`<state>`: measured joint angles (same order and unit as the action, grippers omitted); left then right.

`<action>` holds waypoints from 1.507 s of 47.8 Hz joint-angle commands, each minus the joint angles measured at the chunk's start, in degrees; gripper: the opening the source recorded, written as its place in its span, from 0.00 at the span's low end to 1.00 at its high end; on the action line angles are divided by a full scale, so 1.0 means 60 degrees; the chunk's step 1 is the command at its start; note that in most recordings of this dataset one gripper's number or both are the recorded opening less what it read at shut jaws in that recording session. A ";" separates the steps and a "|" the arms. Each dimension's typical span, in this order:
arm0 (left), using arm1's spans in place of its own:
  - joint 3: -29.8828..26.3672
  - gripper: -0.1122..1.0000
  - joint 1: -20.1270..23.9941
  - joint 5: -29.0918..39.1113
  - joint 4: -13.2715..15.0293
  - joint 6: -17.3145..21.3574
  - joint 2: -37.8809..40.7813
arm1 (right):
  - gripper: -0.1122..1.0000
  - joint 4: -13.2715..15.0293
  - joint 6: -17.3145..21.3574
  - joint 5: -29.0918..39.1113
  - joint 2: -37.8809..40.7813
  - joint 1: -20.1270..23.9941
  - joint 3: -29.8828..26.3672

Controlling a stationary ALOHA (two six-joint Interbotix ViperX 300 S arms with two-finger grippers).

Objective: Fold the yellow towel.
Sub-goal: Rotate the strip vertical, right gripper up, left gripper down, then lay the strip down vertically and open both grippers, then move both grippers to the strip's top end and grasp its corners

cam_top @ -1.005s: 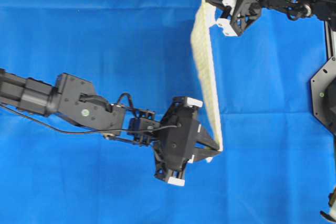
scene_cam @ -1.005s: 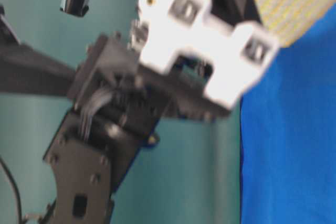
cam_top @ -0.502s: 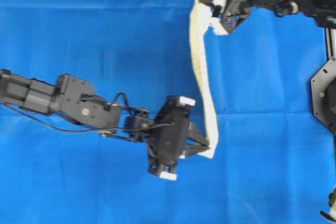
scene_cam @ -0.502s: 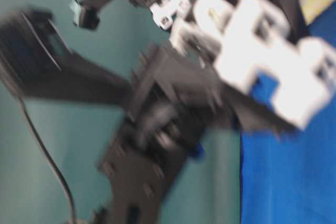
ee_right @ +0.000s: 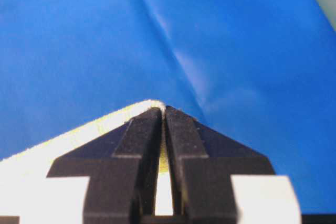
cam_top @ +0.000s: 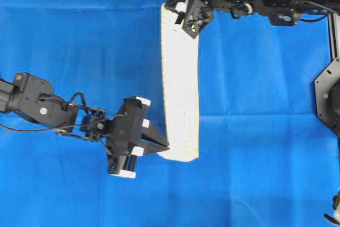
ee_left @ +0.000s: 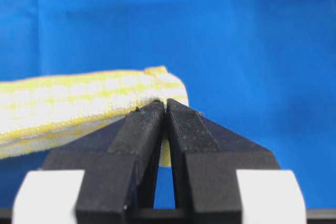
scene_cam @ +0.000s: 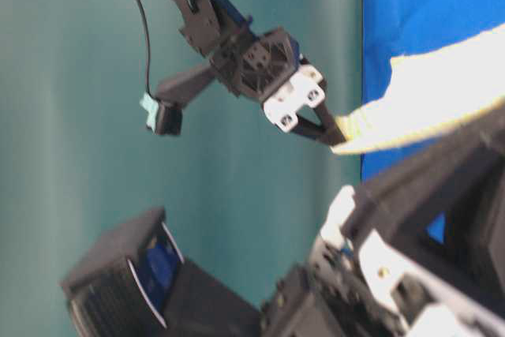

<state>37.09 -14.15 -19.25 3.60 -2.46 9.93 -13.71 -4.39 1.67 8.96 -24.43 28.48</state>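
The yellow towel (cam_top: pixel 179 86) stretches as a long band down the middle of the overhead frame, over the blue cloth (cam_top: pixel 79 41) covering the table. At its lower end the left pincer (cam_top: pixel 166 146) is pressed together on a corner. Up top, the right pincer (cam_top: pixel 180 17) is clamped tight on the far end, towel strung between them.

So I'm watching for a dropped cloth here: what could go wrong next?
1. Each pincer, left and right, is shut on only a corner of the yellow towel, so a tug could pull one free.
2. The towel hangs stretched between them over the blue cloth; uneven lowering might lay it skewed or creased.
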 commanded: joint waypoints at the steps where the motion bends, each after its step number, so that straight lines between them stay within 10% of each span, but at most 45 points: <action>1: 0.0132 0.12 -0.0044 -0.0103 0.0015 -0.0015 -0.0425 | 0.12 0.0015 0.0000 -0.0029 0.0073 0.0088 -0.0425; 24: 0.0337 0.15 -0.0146 -0.0103 0.0015 -0.0044 -0.0366 | 0.12 0.0117 -0.0103 -0.0015 0.0732 0.0439 -0.1025; 37: 0.0337 0.41 -0.0161 0.0308 0.0015 -0.0557 -0.0396 | 0.13 0.0117 -0.0073 0.0059 0.0732 0.0454 -0.1011; 50: 0.0469 0.71 -0.0161 0.2842 0.0015 -0.0630 -0.1040 | 0.75 0.0117 0.0029 0.0264 0.0469 0.0469 -0.0791; 72: 0.1406 0.70 0.0483 0.4204 -0.0044 -0.0659 -0.3486 | 0.70 0.0103 0.0103 -0.0278 -0.2607 0.0439 0.1758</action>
<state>45.18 -13.27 7.29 3.43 -6.50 -8.09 -13.10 -3.96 1.76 -2.29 -21.88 37.00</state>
